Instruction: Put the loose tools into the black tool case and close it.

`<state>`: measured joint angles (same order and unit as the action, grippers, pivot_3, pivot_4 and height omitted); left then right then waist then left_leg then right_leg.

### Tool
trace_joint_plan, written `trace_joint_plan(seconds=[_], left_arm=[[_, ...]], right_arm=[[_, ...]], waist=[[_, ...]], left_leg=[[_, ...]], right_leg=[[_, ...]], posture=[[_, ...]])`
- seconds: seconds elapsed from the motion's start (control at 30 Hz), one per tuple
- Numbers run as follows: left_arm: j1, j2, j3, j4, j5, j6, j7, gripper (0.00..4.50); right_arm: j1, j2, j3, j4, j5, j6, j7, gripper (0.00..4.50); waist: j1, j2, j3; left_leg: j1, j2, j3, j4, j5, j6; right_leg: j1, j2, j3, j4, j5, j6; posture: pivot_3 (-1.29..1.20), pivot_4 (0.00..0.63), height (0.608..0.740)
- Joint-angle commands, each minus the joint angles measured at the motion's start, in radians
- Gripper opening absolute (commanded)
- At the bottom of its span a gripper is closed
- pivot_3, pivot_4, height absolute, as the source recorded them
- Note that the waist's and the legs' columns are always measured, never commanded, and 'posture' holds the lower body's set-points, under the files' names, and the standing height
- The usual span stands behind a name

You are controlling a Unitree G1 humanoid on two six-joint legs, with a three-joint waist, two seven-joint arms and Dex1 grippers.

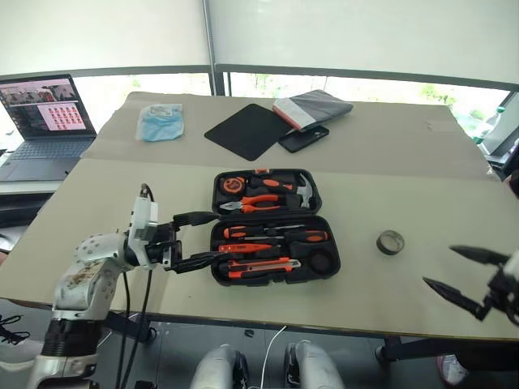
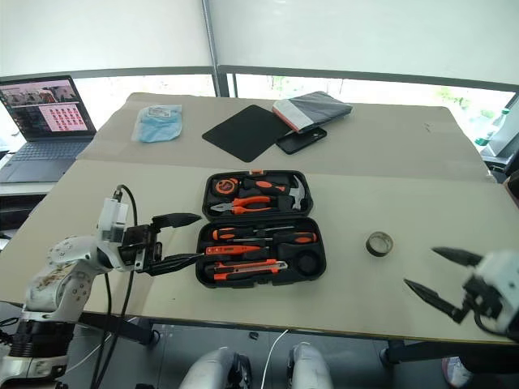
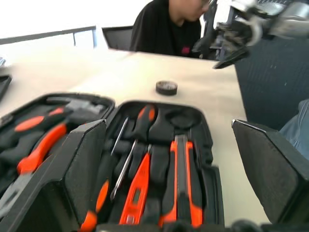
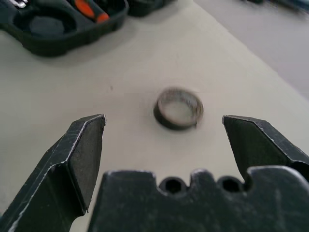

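Note:
The black tool case (image 1: 276, 281) lies open on the table's middle. Its near half holds the orange-and-black utility knife (image 1: 259, 266), a black-and-orange screwdriver (image 1: 280, 236) and a slim orange screwdriver (image 1: 243, 248). The far half holds pliers and a hammer. A small grey tape roll (image 1: 390, 241) lies loose on the table to the right of the case. My left gripper (image 1: 217, 236) is open at the case's left edge, with nothing between its fingers (image 3: 87, 164). My right gripper (image 1: 439, 265) is open and empty, low at the right, short of the tape roll (image 4: 177, 108).
A black mat (image 1: 247, 130), a phone (image 1: 304, 138) and a grey folded pouch (image 1: 316, 107) lie at the back. A blue packet (image 1: 160, 121) is at the back left, a laptop (image 1: 45, 121) on a side table. A person (image 3: 169, 29) sits beyond the table's right end.

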<state>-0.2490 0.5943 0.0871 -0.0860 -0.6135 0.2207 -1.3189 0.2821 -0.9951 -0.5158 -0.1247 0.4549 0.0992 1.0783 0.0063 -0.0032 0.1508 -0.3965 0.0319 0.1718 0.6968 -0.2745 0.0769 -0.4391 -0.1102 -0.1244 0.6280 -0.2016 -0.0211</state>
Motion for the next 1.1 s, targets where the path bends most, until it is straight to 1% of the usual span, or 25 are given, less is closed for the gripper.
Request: trace_joint_plan(seconds=[0.03,0.1,0.17,0.27,0.37,0.5,0.57,0.6,0.67,0.7,0.8,0.83,0.9,0.97,1.0,1.1], left_arm=[[-0.026,-0.013,-0.027,-0.033,0.012,-0.028,-0.004,4.45],[-0.037,-0.026,-0.056,-0.043,0.017,-0.03,-0.01,4.45],[-0.044,-0.033,-0.064,-0.047,0.019,-0.03,-0.011,4.45],[-0.038,-0.029,-0.062,-0.057,0.016,-0.028,-0.006,4.45],[-0.022,-0.018,-0.049,-0.07,0.013,-0.026,0.0,4.45],[-0.001,-0.009,-0.039,-0.085,0.009,-0.027,0.005,4.5],[0.006,-0.008,-0.04,-0.095,0.006,-0.027,0.008,4.5],[0.009,-0.008,-0.04,-0.102,0.005,-0.026,0.011,4.5],[0.012,-0.007,-0.04,-0.11,0.003,-0.025,0.013,4.5],[0.013,-0.008,-0.04,-0.111,0.002,-0.027,0.012,4.5],[0.016,-0.009,-0.04,-0.115,0.0,-0.031,0.011,4.5],[0.017,-0.009,-0.04,-0.117,0.0,-0.031,0.011,4.5],[0.019,-0.009,-0.042,-0.121,0.0,-0.032,0.01,4.5],[0.021,-0.009,-0.043,-0.123,0.0,-0.033,0.008,4.5],[0.025,-0.006,-0.043,-0.126,0.0,-0.033,0.007,4.5],[0.039,0.003,-0.041,-0.126,0.005,-0.039,-0.001,4.5]], right_arm=[[-0.102,-0.093,0.113,0.025,-0.013,0.148,0.046,4.5],[-0.237,-0.144,0.241,0.116,-0.067,0.194,0.09,4.5],[-0.338,-0.155,0.341,0.196,-0.138,0.179,0.112,4.5],[-0.453,-0.126,0.427,0.276,-0.202,0.174,0.1,4.5],[-0.514,-0.106,0.495,0.329,-0.241,0.18,0.129,4.5],[-0.552,-0.074,0.549,0.375,-0.281,0.146,0.145,3.47],[-0.563,-0.064,0.56,0.395,-0.299,0.119,0.15,2.72],[-0.57,-0.06,0.562,0.404,-0.307,0.102,0.152,2.45],[-0.579,-0.055,0.564,0.416,-0.317,0.082,0.154,1.68],[-0.588,-0.055,0.565,0.425,-0.322,0.067,0.157,1.41],[-0.608,-0.059,0.566,0.437,-0.323,0.037,0.179,0.35],[-0.612,-0.061,0.564,0.432,-0.321,0.034,0.188,0.07],[-0.62,-0.066,0.558,0.393,-0.295,0.04,0.228,0.07],[-0.631,-0.061,0.549,0.311,-0.234,0.066,0.285,0.07],[-0.647,-0.037,0.543,0.233,-0.168,0.098,0.316,0.07],[-0.703,0.022,0.563,0.028,-0.035,0.257,0.327,0.07]], waist=[[0.008,0.0,0.0],[0.009,0.0,0.0],[0.009,-0.001,0.001],[0.007,-0.003,0.002],[0.008,-0.002,0.002],[0.005,-0.002,0.002],[0.006,-0.002,0.002],[0.005,-0.002,0.002],[0.005,-0.002,0.002],[0.005,-0.002,0.002],[0.004,-0.002,0.002],[0.004,-0.002,0.002],[0.004,-0.002,0.002],[0.004,-0.002,0.002],[0.004,-0.002,0.002],[-0.011,-0.002,0.002]], left_leg=[[-0.001,0.0,0.0,0.0,0.002,0.0],[-0.002,0.0,-0.001,-0.001,0.007,0.001],[-0.003,0.0,-0.001,0.0,0.006,0.002],[-0.004,0.0,-0.001,0.001,0.005,0.003],[-0.005,0.0,0.0,0.001,0.005,0.003],[-0.004,0.0,0.0,0.002,0.005,0.002],[-0.004,0.0,-0.001,0.002,0.006,0.002],[-0.004,0.0,0.0,0.002,0.006,0.002],[-0.003,0.0,-0.001,0.003,0.005,-0.001],[-0.003,0.0,-0.001,0.003,0.005,-0.001],[-0.003,0.0,0.0,0.004,0.004,-0.003],[-0.003,0.0,-0.001,0.004,0.003,-0.004],[-0.003,0.0,-0.001,0.004,0.003,-0.004],[-0.003,0.0,0.0,0.003,0.005,-0.001],[-0.003,0.0,-0.001,0.003,0.006,0.0],[-0.003,0.001,-0.001,0.002,0.007,-0.001]], right_leg=[[-0.001,0.001,-0.001,0.0,0.0,0.0],[-0.002,0.001,-0.001,-0.001,-0.001,-0.001],[-0.002,0.001,-0.002,-0.002,-0.001,-0.001],[-0.002,0.0,-0.002,-0.003,-0.001,0.001],[-0.002,0.0,-0.002,-0.003,-0.001,0.001],[-0.001,0.0,-0.003,-0.002,-0.001,0.002],[-0.001,-0.001,-0.003,-0.002,-0.001,0.002],[-0.001,-0.001,-0.003,-0.001,-0.001,0.002],[0.0,-0.001,-0.002,-0.001,-0.001,0.003],[0.0,-0.001,-0.002,-0.001,-0.001,0.003],[0.0,-0.001,-0.002,-0.001,0.0,0.003],[0.0,-0.001,-0.002,0.0,0.0,0.003],[0.0,-0.001,-0.002,0.0,0.0,0.003],[-0.001,-0.001,-0.002,0.0,0.0,0.003],[-0.001,-0.001,-0.002,0.0,0.0,0.002],[-0.001,0.0,-0.001,0.0,0.0,0.002]], posture=[[0.0,0.15,0.74],[0.0,0.15,0.74],[0.0,0.15,0.74],[0.0,0.15,0.74],[0.0,0.15,0.74],[0.0,0.15,0.74],[0.0,0.15,0.74],[0.0,0.15,0.74],[0.0,0.15,0.74],[0.0,0.15,0.74],[0.0,0.15,0.74],[0.0,0.15,0.74],[0.0,0.15,0.74],[0.0,0.15,0.74],[0.0,0.15,0.74],[0.0,0.15,0.74]])
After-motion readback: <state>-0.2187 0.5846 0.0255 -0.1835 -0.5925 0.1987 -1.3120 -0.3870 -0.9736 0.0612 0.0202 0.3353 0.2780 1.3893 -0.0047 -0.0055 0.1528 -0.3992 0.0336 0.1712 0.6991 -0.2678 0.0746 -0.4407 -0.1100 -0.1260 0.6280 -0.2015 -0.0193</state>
